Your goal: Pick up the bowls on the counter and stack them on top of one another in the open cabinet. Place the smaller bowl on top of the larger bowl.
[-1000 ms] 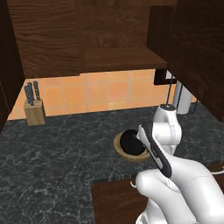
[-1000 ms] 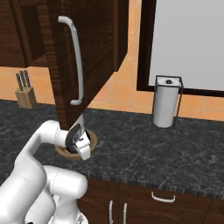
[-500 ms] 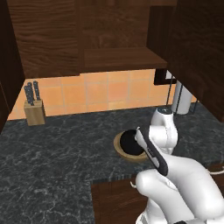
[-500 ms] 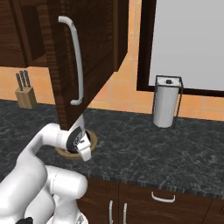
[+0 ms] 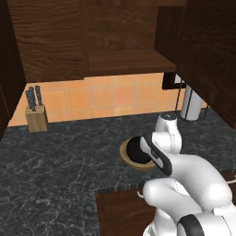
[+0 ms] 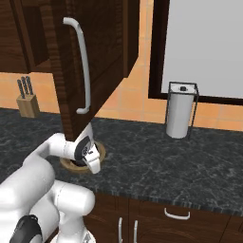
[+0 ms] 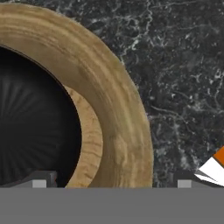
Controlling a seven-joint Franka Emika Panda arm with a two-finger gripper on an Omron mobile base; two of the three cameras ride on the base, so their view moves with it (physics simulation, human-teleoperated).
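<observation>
The larger bowl (image 7: pixel 118 109), tan wood with a thick rim, stands on the dark marble counter (image 5: pixel 60 156). The smaller bowl (image 7: pixel 35 122), glossy black, sits inside it. Both appear in the left base view too, the wooden bowl (image 5: pixel 125 156) holding the black bowl (image 5: pixel 136 149), partly behind my arm. My gripper (image 7: pixel 111 183) hangs close over the wooden bowl's rim, open, one fingertip over the black bowl and the other over the counter. The open cabinet's shelf (image 5: pixel 129 62) is above and behind the bowls.
The open cabinet door (image 6: pixel 90 57) with its pale handle hangs just over my hand. A knife block (image 5: pixel 36 117) stands at the back left and a paper towel holder (image 6: pixel 179 114) at the back right. Drawer fronts lie below the counter edge.
The arm has shifted slightly over the bowls. The bowls have not moved.
</observation>
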